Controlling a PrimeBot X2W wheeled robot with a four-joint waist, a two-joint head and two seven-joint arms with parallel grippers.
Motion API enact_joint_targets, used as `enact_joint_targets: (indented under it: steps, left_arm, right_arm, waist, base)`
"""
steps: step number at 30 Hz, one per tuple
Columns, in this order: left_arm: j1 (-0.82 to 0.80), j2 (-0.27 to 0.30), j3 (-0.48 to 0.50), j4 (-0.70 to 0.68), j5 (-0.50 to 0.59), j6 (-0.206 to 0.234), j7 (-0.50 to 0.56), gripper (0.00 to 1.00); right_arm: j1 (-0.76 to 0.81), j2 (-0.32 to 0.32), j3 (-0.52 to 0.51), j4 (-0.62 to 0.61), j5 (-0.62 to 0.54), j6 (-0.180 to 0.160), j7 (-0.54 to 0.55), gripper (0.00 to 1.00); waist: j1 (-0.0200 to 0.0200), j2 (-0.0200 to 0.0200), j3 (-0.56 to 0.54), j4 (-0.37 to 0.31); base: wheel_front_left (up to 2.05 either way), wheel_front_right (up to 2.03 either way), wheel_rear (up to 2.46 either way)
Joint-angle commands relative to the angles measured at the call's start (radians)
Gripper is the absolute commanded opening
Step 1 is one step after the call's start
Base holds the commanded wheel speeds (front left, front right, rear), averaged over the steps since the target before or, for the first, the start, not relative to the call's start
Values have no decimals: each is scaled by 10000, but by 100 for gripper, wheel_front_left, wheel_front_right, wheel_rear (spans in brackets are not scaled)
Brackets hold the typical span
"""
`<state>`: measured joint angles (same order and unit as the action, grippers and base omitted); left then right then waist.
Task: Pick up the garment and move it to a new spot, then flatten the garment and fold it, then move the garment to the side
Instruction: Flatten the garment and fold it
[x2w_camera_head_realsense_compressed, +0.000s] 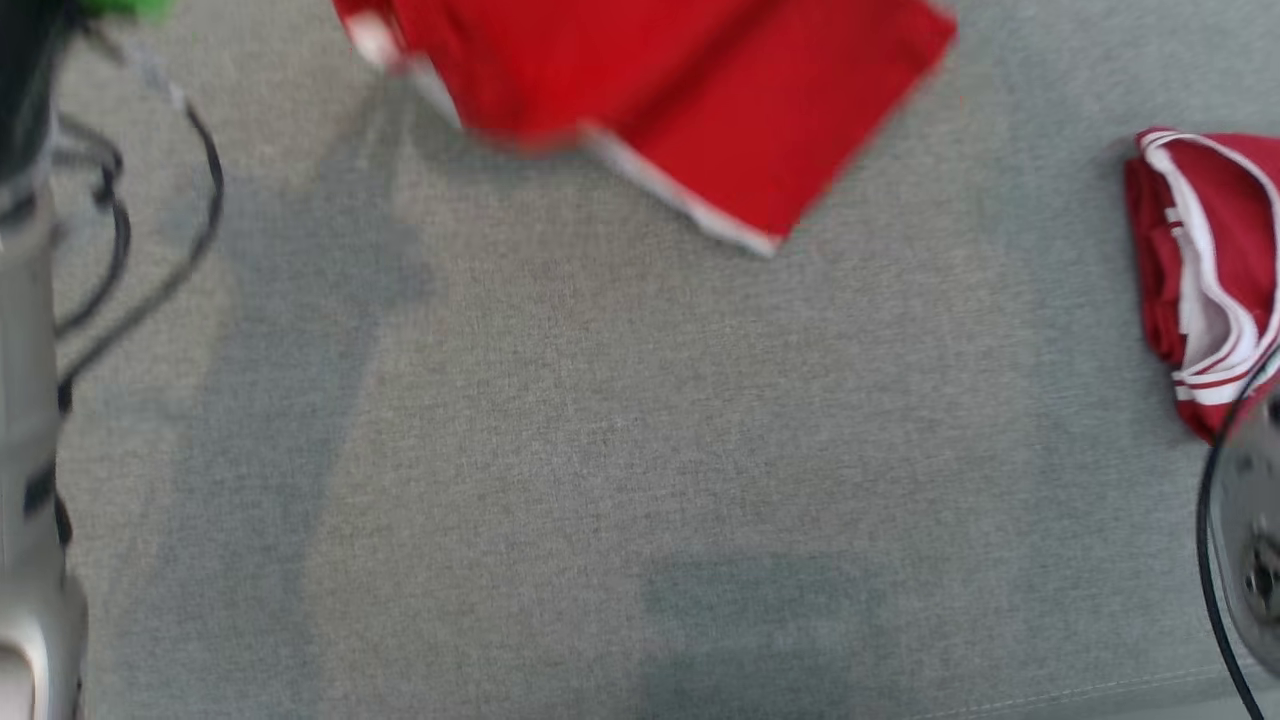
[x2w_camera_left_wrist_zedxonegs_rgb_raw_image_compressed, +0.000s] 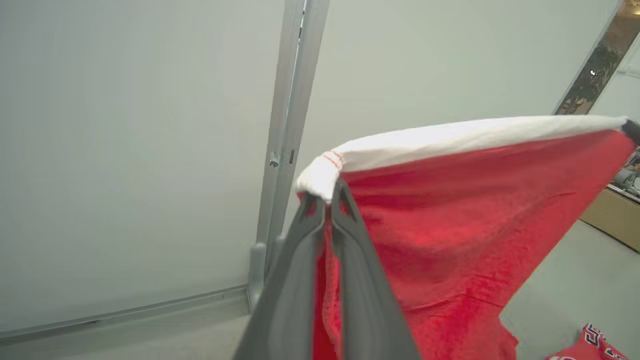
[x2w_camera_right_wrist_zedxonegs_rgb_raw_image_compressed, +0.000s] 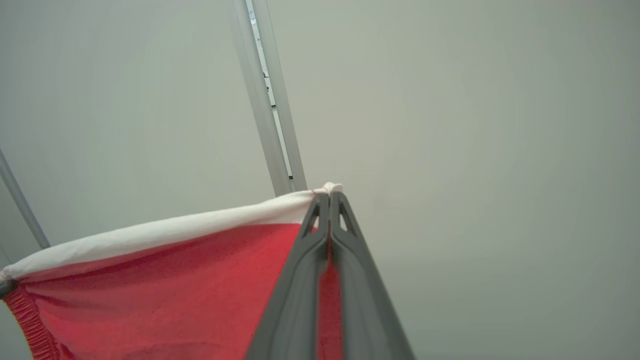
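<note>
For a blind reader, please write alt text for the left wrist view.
The left gripper, shut on the white-hemmed corner of a red garment, holds it in the air before a pale wall with a metal post.

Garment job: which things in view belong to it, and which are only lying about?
Job: garment, held by its white hem; left gripper; right gripper; table.
Lying about: red bundle at the table's right; metal post behind.

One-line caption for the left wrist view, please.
Left gripper shut on a corner of the red garment, its white-hemmed edge stretched toward the right, pale wall behind.
</note>
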<state>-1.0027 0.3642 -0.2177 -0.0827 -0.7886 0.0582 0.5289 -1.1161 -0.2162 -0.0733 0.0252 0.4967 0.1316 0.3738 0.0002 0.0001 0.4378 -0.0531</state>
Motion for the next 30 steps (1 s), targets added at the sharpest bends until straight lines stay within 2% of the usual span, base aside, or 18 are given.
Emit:
enact_joint_targets:
  steps: [1,2,4,7,9,10,13,20,26,30]
  left_arm:
    - [-770,-206,-5,700,292,-285,-574,0]
    - [-1364,-362,-14,1346,440,-521,-1124,0]
    - [-2268,-682,97,2678,773,-716,-2196,0]
    - [-3102,-808,-257,4333,1383,-1371,-3644,0]
    - [-3190,-854,-588,5236,1616,-1653,-4585,0]
    - [-2917,-875,-898,6003,1707,-1805,-5422,0]
    - [-2071,-865,-1680,6904,1659,-1902,-6384,0]
    - [269,-274,-3390,6847,-131,-1888,-7578,0]
    - [2263,431,-4081,5638,-742,-1891,-7926,0]
    - [3995,583,-3559,4394,-779,-1890,-7941,0]
  right_arm:
    - [-749,280,-127,642,-377,-20,-391,0]
    - [-1401,522,-191,1217,-743,-20,-712,0]
    - [-2447,944,-459,2264,-1328,-23,-1422,0]
    - [-3246,1359,-519,3520,-1875,-20,-2231,0]
    - [-3142,1497,-261,4156,-1822,-20,-2641,0]
    - [-2598,1562,244,4596,-1688,-18,-3052,0]
    - [-1287,1558,1085,4918,-1303,-18,-3643,0]
    - [2568,758,2705,4232,221,-17,-4666,0]
    - [5417,-161,2711,2893,1510,-18,-5099,0]
    - [7154,-481,2286,1810,1906,-20,-5032,0]
  waist:
    - [-2,-1,1439,404]
    - [-2,-1,1512,385]
    - [-2,-1,1646,333]
    - [-2,-1,1833,227]
    - [-2,-1,1876,157]
    - [-2,-1,1863,72]
    - [-2,-1,1806,-15]
    - [-2,-1,1429,-58]
    - [-2,-1,559,-65]
    - [-2,-1,-101,-146]
  base:
    - [0,0,0]
    - [0,0,0]
    - [0,0,0]
    - [0,0,0]
    - [0,0,0]
    - [0,0,0]
    - [0,0,0]
    - [0,0,0]
    - [0,0,0]
    - [0,0,0]
